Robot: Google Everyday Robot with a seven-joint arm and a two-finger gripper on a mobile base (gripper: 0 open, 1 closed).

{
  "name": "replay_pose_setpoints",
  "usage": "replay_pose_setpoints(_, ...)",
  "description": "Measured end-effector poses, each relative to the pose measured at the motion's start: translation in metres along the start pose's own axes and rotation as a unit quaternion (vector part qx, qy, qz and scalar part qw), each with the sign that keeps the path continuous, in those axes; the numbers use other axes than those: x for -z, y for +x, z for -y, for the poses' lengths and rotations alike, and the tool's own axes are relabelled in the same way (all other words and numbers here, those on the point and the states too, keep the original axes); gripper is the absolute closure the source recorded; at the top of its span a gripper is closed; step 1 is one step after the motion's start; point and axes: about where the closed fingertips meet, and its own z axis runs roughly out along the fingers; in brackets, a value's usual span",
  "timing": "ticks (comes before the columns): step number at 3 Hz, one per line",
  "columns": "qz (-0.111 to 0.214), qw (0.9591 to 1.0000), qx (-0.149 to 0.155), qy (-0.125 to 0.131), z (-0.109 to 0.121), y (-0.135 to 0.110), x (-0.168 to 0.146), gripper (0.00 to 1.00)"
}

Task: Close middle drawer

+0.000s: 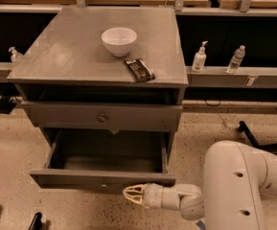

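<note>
The middle drawer (104, 180) is grey and pulled far out of the grey cabinet (80, 61). Its inside is empty, and a small round knob sits at the centre of its long front panel. My gripper (132, 194) is low, just in front of that panel's lower edge and a little right of the knob. It points left at the end of my white arm (234, 186). I cannot tell whether it touches the panel.
Above the open drawer, a drawer with a taller front (101, 118) stands slightly out. A white bowl (119, 40) and a dark snack bar (139, 70) lie on the cabinet top. Two bottles (199, 57) stand on a ledge to the right. The floor is speckled.
</note>
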Motion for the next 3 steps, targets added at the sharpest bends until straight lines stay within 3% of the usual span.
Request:
replay_pose_setpoints(1, 0.005, 0.9998, 0.015, -0.007, 0.009, -0.004, -0.002, 1.00)
replay_pose_setpoints(2, 0.006, 0.9996, 0.026, -0.010, 0.036, 0.002, -0.005, 1.00)
replay_pose_setpoints(3, 0.006, 0.9996, 0.026, -0.010, 0.033, 0.001, -0.003, 1.00)
